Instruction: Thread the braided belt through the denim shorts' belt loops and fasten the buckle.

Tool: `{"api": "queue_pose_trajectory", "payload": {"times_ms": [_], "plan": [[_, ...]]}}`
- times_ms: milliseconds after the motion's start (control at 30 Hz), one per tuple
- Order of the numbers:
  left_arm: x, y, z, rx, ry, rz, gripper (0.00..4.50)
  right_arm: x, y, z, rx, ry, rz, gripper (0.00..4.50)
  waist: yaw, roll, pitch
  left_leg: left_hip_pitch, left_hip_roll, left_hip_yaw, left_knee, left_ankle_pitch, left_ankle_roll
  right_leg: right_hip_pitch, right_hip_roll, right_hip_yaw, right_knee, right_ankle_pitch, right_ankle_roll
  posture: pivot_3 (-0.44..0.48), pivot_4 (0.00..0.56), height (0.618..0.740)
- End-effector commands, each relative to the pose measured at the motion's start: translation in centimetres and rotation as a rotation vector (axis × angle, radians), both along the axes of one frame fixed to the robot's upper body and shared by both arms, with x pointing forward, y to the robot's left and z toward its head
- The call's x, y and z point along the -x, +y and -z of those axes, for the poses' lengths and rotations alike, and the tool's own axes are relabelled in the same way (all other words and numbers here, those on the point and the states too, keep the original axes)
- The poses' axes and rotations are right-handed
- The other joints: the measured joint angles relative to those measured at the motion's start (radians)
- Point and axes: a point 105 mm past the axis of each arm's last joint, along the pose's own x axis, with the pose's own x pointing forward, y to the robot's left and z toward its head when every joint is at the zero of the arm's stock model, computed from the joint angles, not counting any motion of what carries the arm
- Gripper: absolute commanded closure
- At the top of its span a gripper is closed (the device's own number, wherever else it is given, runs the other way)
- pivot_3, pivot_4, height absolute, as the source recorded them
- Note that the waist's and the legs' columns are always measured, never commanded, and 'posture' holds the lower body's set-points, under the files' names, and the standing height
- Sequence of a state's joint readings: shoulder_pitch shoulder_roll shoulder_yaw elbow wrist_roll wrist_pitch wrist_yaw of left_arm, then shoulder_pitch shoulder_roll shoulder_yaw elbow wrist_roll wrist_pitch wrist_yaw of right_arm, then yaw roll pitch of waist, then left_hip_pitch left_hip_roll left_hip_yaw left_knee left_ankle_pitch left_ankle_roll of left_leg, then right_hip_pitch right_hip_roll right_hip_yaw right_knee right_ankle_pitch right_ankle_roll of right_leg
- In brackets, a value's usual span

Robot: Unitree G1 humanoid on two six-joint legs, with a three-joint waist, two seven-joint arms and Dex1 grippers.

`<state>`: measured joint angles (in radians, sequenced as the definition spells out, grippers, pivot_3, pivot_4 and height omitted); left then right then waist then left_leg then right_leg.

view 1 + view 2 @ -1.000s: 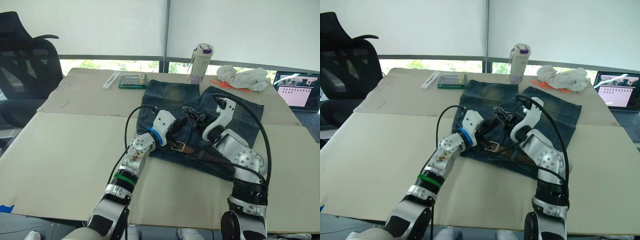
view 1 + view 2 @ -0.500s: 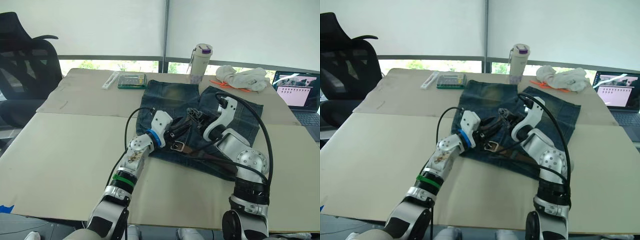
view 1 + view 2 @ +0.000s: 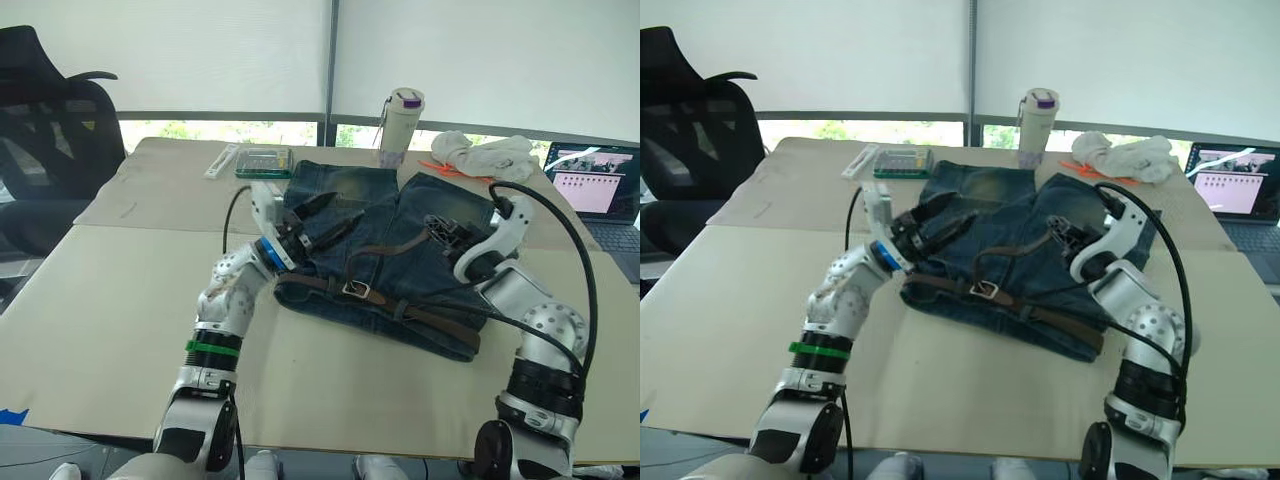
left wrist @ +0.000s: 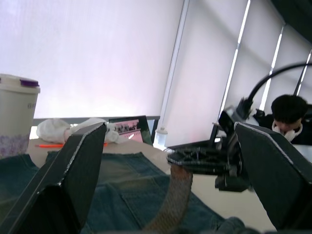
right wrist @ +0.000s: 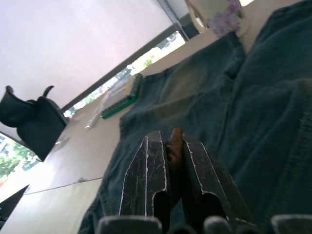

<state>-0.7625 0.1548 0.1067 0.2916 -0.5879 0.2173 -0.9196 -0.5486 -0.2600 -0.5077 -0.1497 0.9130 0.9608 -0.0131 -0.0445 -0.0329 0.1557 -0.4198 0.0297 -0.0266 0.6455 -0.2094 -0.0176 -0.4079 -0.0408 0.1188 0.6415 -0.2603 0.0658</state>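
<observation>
The denim shorts (image 3: 345,190) lie flat on the table, waistband towards me. The braided belt (image 3: 420,313) runs along the waistband, its buckle (image 3: 353,289) near the middle. From there the strap's free end arcs up to my right gripper (image 3: 436,228), which is shut on it over the right leg. In the right wrist view the brown tip (image 5: 174,141) sits pinched between the fingers (image 5: 146,170). My left gripper (image 3: 342,208) hovers open over the left leg, holding nothing. The left wrist view looks past its fingers (image 4: 73,170) at the raised strap (image 4: 170,195). I cannot make out the belt loops.
Behind the shorts stand a purple-lidded cup (image 3: 402,122) and a green box (image 3: 265,160). A white cloth (image 3: 487,155) and an open laptop (image 3: 598,190) are at the back right. A black chair (image 3: 50,130) stands left of the beige table (image 3: 120,290). A person (image 4: 290,112) sits beyond.
The left gripper opened, let go of the belt and drew back to the left. The right gripper shut on the strap's end and pulled it to the right.
</observation>
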Motion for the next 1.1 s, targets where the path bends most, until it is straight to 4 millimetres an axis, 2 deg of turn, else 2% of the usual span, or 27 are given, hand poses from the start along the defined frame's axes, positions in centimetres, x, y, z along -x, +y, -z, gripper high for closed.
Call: {"api": "queue_pose_trajectory", "payload": {"times_ms": [33, 167, 333, 500, 633, 867, 900, 967, 1100], "plan": [[-0.8, 0.6, 0.0, -0.046, -0.009, -0.042, 0.05, 1.1, -1.0, -1.3, 0.011, -0.046, -0.004, 4.50, 0.000, 0.000, 0.000, 0.000, 0.000, 0.000, 0.000, 0.000, 0.000, 0.000, 0.000, 0.000, 0.000, 0.000, 0.000, 0.000, 0.150, 0.737], [-1.8, 0.0, 2.5, -0.162, 0.027, -0.092, 0.05, 2.1, -0.4, -0.8, 0.064, -0.030, -0.057, 4.50, 0.000, 0.000, 0.000, 0.000, 0.000, 0.000, 0.000, 0.000, 0.000, 0.000, 0.000, 0.000, 0.000, 0.000, 0.000, 0.000, 0.150, 0.737], [-2.1, -0.8, 3.5, -0.158, 0.063, -0.086, 0.05, 3.0, 0.9, -0.1, 0.162, -0.026, -0.133, 4.50, 0.000, 0.000, 0.000, 0.000, 0.000, 0.000, 0.000, 0.000, 0.000, 0.000, 0.000, 0.000, 0.000, 0.000, 0.000, 0.000, 0.150, 0.737], [-2.0, -1.9, 5.3, -0.234, 0.059, -0.067, 0.05, 4.0, 1.7, 0.2, 0.241, -0.032, -0.220, 4.50, 0.000, 0.000, 0.000, 0.000, 0.000, 0.000, 0.000, 0.000, 0.000, 0.000, 0.000, 0.001, 0.000, 0.000, 0.000, 0.000, 0.150, 0.737], [-2.3, -2.4, 6.6, -0.293, 0.055, -0.072, 1.11, 4.2, 1.2, 0.7, 0.318, -0.016, -0.229, 4.50, 0.001, 0.000, 0.000, 0.000, -0.001, 0.001, 0.000, 0.000, 0.000, 0.000, 0.000, 0.001, 0.000, 0.000, 0.000, 0.000, 0.150, 0.737], [-3.0, -2.5, 7.6, -0.319, 0.064, -0.096, 3.48, 4.5, 0.3, 0.7, 0.373, -0.016, -0.226, 4.50, 0.002, 0.000, 0.000, 0.000, -0.001, 0.000, 0.000, 0.000, 0.000, 0.000, 0.000, 0.001, -0.001, 0.000, 0.000, 0.000, 0.150, 0.737], [-2.9, -2.8, 7.7, -0.327, 0.062, -0.084, 3.68, 4.5, 0.1, 0.8, 0.378, -0.011, -0.222, 4.50, 0.002, 0.000, 0.000, 0.000, -0.001, 0.000, 0.000, 0.000, 0.000, 0.000, 0.000, 0.001, 0.000, 0.000, 0.000, 0.000, 0.150, 0.737], [-2.4, -3.4, 8.2, -0.352, 0.050, -0.048, 4.47, 4.5, -0.2, 0.9, 0.389, -0.004, -0.216, 4.50, 0.003, 0.000, 0.000, 0.000, -0.001, 0.000, 0.000, 0.000, 0.000, 0.000, 0.000, 0.001, 0.000, 0.000, 0.000, 0.000, 0.150, 0.737], [-1.8, -4.0, 8.9, -0.370, 0.047, -0.008, 4.47, 4.5, -0.2, 0.9, 0.390, -0.007, -0.213, 4.50, 0.004, 0.000, 0.000, -0.001, -0.001, 0.000, 0.000, 0.000, 0.000, 0.000, 0.000, 0.001, 0.000, 0.000, 0.000, 0.000, 0.150, 0.737]]}}
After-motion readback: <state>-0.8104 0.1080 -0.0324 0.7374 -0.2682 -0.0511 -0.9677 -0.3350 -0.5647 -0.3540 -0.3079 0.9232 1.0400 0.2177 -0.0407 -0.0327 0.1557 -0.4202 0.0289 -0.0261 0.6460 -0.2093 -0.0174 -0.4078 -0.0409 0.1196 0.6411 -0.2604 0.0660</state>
